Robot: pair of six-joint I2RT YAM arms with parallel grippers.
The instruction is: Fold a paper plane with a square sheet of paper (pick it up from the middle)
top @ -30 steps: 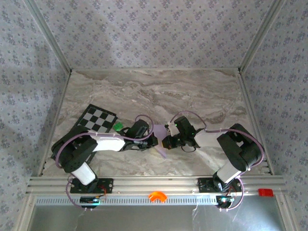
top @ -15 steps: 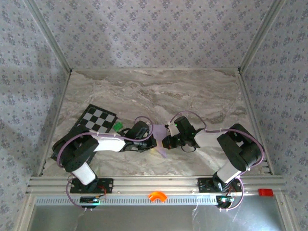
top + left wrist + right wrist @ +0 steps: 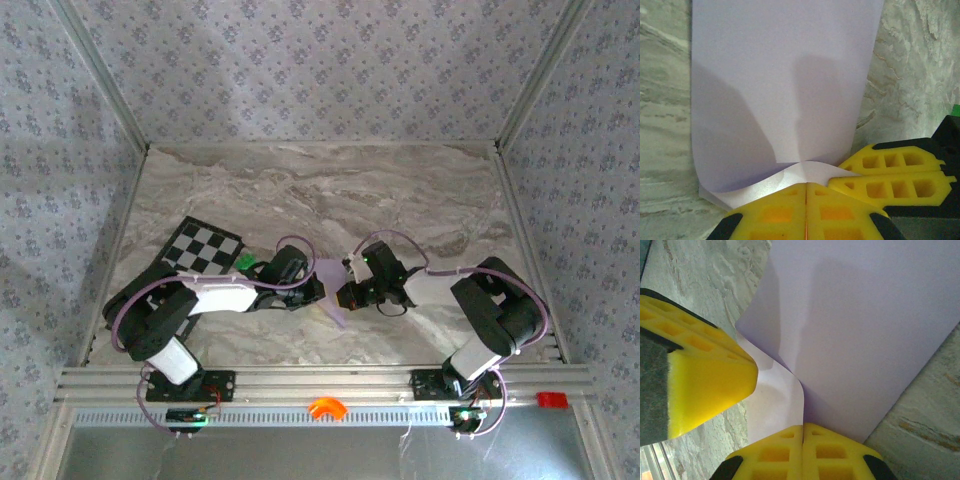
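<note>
Left gripper [image 3: 806, 187] and right gripper [image 3: 802, 428], just beside each other, each pinch the folded lilac paper sheet [image 3: 780, 75].

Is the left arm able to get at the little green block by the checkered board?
Probably in reach: the green block lies right beside the left arm, nothing between. But its jaws are pinched on the lilac paper, so it must let go first.
</note>
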